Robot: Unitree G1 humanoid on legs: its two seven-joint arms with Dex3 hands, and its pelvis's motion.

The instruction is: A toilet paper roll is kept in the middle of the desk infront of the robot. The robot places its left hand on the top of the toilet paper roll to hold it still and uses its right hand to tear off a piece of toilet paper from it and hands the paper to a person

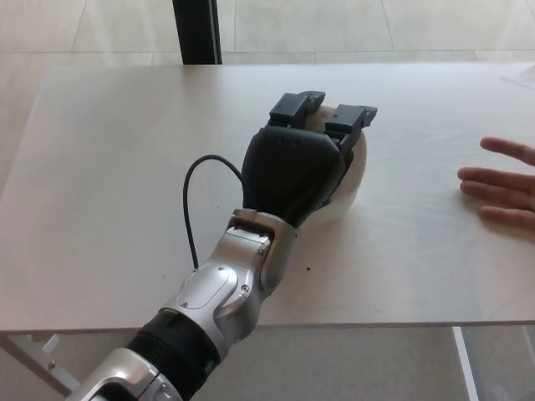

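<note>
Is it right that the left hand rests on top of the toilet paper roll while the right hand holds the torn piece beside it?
Not quite. In the head view the left hand does rest on the toilet paper roll, but the right hand is out of frame; only a person's hand lies open on the desk.

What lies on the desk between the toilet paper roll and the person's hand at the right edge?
Nothing: in the head view, the pale desk top is bare between the white toilet paper roll, under the black left hand, and the person's open hand.

pale desk (109,167) | tiled floor (334,25) | dark post (197,30)
</note>
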